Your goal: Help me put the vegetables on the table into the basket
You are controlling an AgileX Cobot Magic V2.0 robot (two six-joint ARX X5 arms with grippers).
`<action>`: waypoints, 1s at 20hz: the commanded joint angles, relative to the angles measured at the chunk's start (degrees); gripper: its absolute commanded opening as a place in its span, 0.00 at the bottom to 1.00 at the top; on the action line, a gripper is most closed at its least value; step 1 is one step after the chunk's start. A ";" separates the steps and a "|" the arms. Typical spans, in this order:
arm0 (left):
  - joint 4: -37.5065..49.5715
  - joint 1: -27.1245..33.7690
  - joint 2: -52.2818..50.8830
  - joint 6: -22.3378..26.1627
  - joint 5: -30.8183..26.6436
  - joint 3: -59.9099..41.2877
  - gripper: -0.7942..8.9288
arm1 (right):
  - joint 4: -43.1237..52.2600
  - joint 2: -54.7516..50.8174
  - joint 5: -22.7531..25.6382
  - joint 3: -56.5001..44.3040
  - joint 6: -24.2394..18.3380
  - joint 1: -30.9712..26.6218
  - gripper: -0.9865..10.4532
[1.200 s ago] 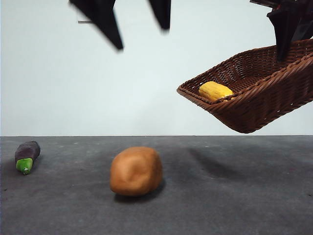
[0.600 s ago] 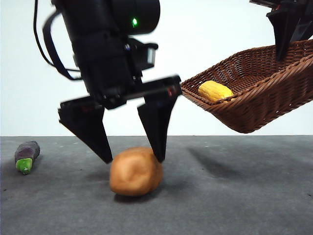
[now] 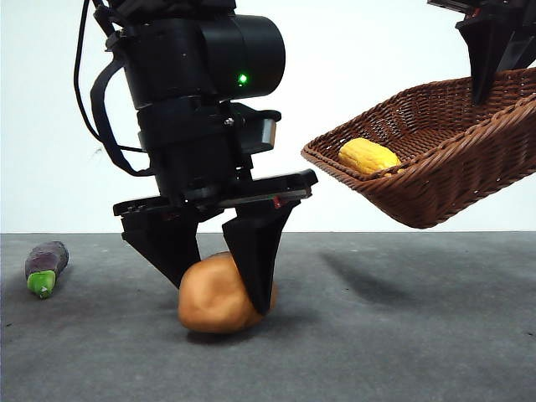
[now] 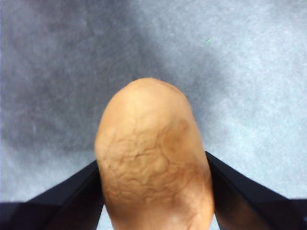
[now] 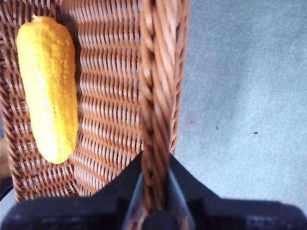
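Potato (image 3: 216,295): lay on the table (image 3: 402,335), lower centre of frame, long axis running between the left gripper (image 3: 219,280) jaws, which pressed both its flanks (grip apparently set). Right gripper (image 5: 154,184) pinched the basket (image 3: 435,159) rim, upper right, yellow piece (image 3: 367,156) inside.

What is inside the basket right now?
Only the yellow piece lies inside the basket, which the right gripper holds tilted above the table by its rim. The front view hides the far floor; the right wrist view crops part of it.
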 commanded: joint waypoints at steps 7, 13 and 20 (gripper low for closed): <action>-4.63 -2.54 -14.10 2.29 5.53 -0.22 0.07 | 0.39 0.24 -0.44 -0.04 -0.17 0.04 0.07; 4.09 -6.34 -26.60 2.34 5.55 -0.22 0.07 | -0.52 0.24 -2.23 -0.04 1.18 1.01 0.07; 11.98 -7.28 -25.16 2.51 5.55 -0.22 0.07 | -0.90 0.24 -3.06 -0.04 4.26 8.57 0.07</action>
